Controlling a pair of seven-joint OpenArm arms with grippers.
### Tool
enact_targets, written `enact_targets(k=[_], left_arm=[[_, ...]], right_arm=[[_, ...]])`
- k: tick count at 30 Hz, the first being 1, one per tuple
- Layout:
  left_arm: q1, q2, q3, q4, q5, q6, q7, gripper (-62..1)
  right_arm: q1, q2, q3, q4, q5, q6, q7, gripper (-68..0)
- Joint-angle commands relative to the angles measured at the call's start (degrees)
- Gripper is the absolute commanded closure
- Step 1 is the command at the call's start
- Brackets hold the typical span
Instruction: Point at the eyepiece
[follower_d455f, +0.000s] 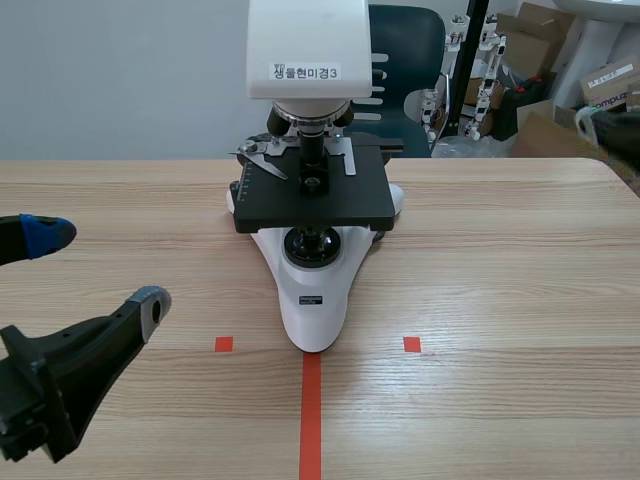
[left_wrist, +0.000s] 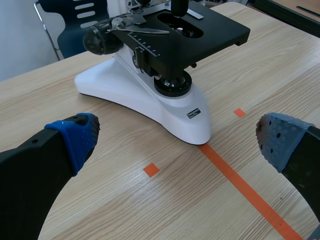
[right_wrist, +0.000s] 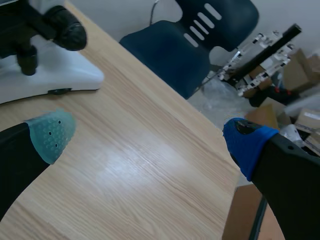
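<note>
1. A white-and-black microscope (follower_d455f: 312, 250) stands at the centre of the wooden tabletop (follower_d455f: 500, 280). The toe of its base (follower_d455f: 315, 300) meets the end of an orange-red tape line (follower_d455f: 311, 415), a placement that looks meant to centre it between the two arms.
2. The eyepiece is out of sight. The scene view cuts off at the white head (follower_d455f: 308, 40), so the eyepiece presumably sits above it, past 12 o'clock.
3. The left gripper (follower_d455f: 98, 270) hovers over the tabletop at about 8 o'clock from the microscope, its fingers spread wide and holding nothing. Its wrist view looks past the base toward the black stage (left_wrist: 200, 30).
4. The right gripper (right_wrist: 149, 137) hangs at roughly 2 o'clock from the microscope, near the tabletop's far right edge. Its fingers are likewise parted and empty, and only a dark sliver of it shows in the scene view.
5. Neither arm is aimed at the instrument's upper part, so the pointing appears not yet begun. Pointing needs no grasp, which fits the empty fingers. Whichever arm goes will likely have to rise well above the stage, and it should steer clear of the overhanging head.
6. A dark blue chair (follower_d455f: 405, 50) and cardboard boxes (follower_d455f: 545, 40) stand behind the tabletop, between 12 and 2 o'clock.
</note>
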Motion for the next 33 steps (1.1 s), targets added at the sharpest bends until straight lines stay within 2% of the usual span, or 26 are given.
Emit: enact_targets(k=[1, 6, 8, 12, 15, 17, 21, 24, 28, 33], left_arm=[[-0.04, 0.26, 0.07, 0.98, -0.52, -0.07, -0.76, -62.3], [-0.04, 0.26, 0.07, 0.98, -0.52, -0.07, -0.76, -62.3], [-0.04, 0.28, 0.07, 0.98, -0.52, -0.07, -0.79, -62.3], [-0.04, 0.26, 0.07, 0.98, -0.52, -0.07, -0.76, -62.3], [-0.04, 0.26, 0.07, 0.98, -0.52, -0.07, -0.79, -62.3], [-0.04, 0.26, 0.07, 0.98, -0.52, -0.07, -0.79, -62.3], [-0.04, 0.26, 0.07, 0.98, -0.52, -0.07, -0.79, -62.3], [-0.04, 0.26, 0.07, 0.98, -0.52, -0.07, -0.79, -62.3], [-0.02, 0.26, 0.07, 0.98, -0.52, -0.07, -0.76, -62.3], [-0.02, 0.26, 0.07, 0.98, -0.52, -0.07, -0.76, -62.3]], right_arm=[[2.43, 1.22, 0.50, -1.51, 1.92, -0.76, 1.62, -67.9], [6.49, 2.75, 0.48, -6.47, 7.10, -0.28, 5.62, -67.9], [8.35, 3.34, 0.48, -7.78, 8.85, 2.19, 7.34, -67.9], [11.72, 4.72, 0.48, -9.01, 11.30, 9.29, 9.62, -67.9], [14.10, 5.55, 0.48, -9.05, 11.82, 12.81, 10.19, -67.9], [15.32, 5.62, 0.48, -9.05, 12.52, 13.73, 11.13, -67.9], [17.27, 5.25, 0.48, -9.05, 13.14, 13.70, 12.74, -67.9], [19.23, 2.38, 0.48, -9.09, 13.03, 12.11, 12.52, -67.9], [22.73, -6.19, 0.48, -10.51, 10.95, 11.50, 11.32, -67.9], [29.46, -14.67, 0.37, -11.15, 5.86, 15.82, 4.28, -67.9]])
